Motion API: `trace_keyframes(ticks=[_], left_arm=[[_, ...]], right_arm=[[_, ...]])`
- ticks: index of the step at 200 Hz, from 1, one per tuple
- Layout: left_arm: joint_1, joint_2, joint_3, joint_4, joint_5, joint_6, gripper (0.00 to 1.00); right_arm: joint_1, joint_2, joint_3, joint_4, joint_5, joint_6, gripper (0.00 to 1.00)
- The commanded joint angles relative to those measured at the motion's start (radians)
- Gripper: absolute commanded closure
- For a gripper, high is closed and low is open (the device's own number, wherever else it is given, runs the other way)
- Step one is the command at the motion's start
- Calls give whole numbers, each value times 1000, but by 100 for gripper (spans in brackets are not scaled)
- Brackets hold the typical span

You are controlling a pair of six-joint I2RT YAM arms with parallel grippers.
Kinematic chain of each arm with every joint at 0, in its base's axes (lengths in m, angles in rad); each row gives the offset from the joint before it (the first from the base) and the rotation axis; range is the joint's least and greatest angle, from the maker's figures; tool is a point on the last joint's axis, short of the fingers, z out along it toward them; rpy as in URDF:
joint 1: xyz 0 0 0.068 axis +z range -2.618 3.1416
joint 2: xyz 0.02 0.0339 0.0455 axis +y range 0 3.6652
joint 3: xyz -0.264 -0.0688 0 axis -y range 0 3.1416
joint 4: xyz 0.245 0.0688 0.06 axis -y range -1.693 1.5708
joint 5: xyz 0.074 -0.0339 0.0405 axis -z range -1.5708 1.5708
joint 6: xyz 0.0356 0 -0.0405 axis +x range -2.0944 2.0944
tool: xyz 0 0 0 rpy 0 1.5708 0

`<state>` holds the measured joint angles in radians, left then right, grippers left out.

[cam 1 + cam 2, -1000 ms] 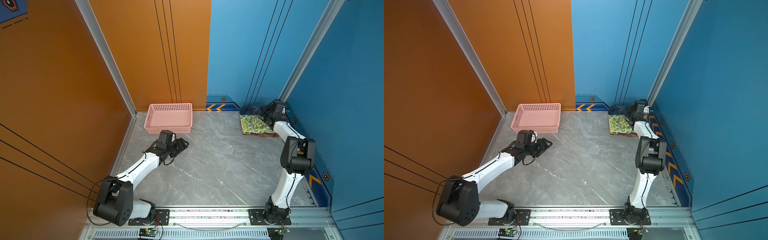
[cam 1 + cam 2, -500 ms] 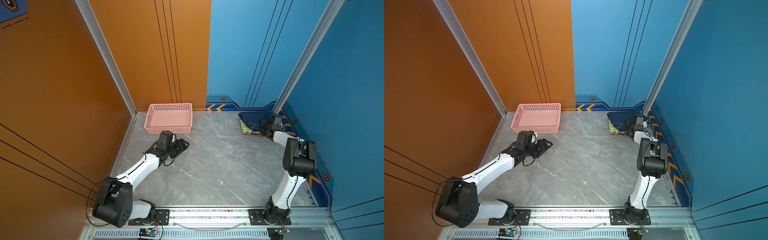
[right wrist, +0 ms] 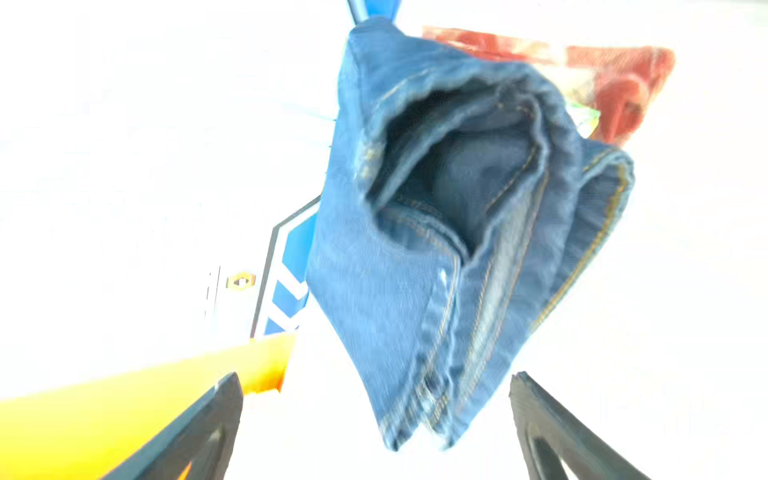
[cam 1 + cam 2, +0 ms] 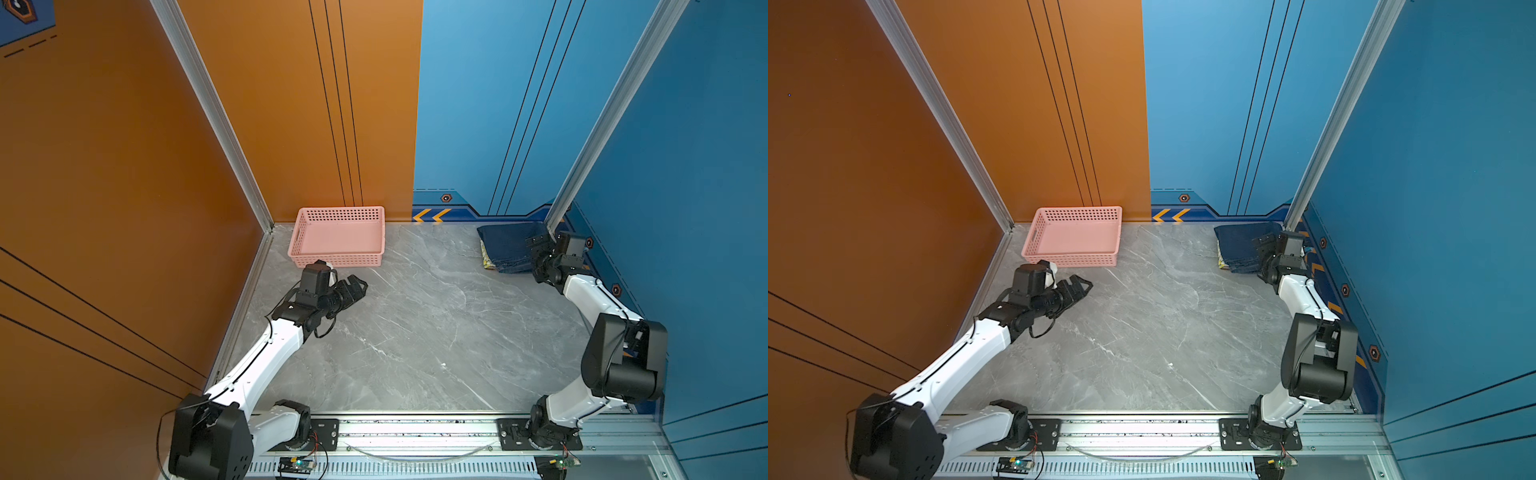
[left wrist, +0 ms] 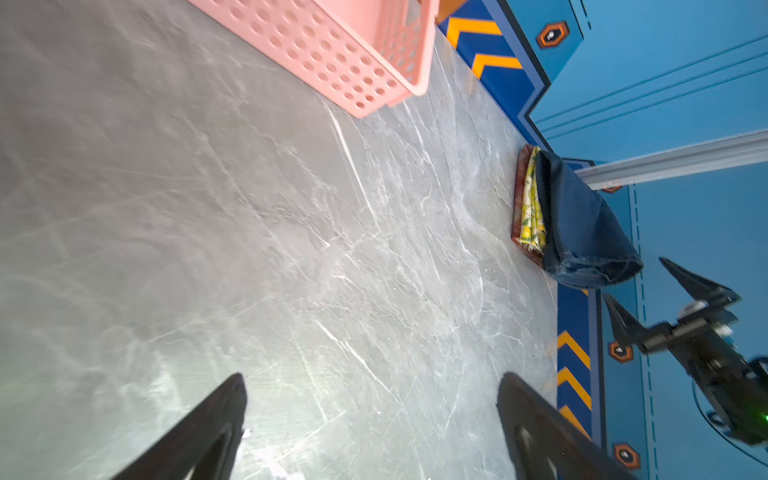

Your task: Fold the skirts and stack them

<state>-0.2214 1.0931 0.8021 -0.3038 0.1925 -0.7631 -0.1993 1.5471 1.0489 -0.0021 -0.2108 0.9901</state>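
The skirts lie stacked in the back right corner. The dark blue denim skirt [image 4: 509, 247] [image 4: 1239, 245] [image 5: 582, 224] lies folded on top. Under it show the lemon-print skirt's edge [image 4: 485, 258] [image 5: 532, 208] and the rust-red plaid skirt's edge [image 5: 517, 195] [image 3: 623, 79]. My right gripper [image 4: 536, 249] [image 4: 1262, 247] [image 3: 376, 378] [image 5: 635, 278] stands open at the denim's right side; a denim corner [image 3: 415, 415] reaches between the spread fingers without being pinched. My left gripper [image 4: 357, 286] [image 4: 1081, 286] [image 5: 372, 382] is open over bare floor, just in front of the basket.
A pink perforated basket [image 4: 336, 259] [image 4: 1075, 259] [image 5: 316, 62] stands empty against the back wall on the left. Blue walls close in behind and to the right of the stack. Grey marble floor [image 4: 415, 332] stretches between the two arms.
The right gripper drew the denim skirt over the lemon-print one, then opened and let it go. The left gripper's jaws spread wider; that arm drew back a little.
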Motion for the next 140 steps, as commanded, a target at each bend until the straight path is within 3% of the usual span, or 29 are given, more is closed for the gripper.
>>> trace_keyframes(ticks=[1,26,47,95,140], left_arm=[[51,-137,4,-148,-207,171,2],[123,-231,-18,-194,-384,301,2],[196,-252,-66,-160,-421,348,2],[265,-248,-328,297,-443,538,2],[326,-37,-383,536,-395,583,2]], right_arm=[[54,-133,-94,-28,42,-324,0],[182,-290,-251,47,280,-585,0],[228,-373,-377,119,383,-700,0],[241,-377,-622,409,419,-811,0],[216,-255,-731,729,404,-847,0]])
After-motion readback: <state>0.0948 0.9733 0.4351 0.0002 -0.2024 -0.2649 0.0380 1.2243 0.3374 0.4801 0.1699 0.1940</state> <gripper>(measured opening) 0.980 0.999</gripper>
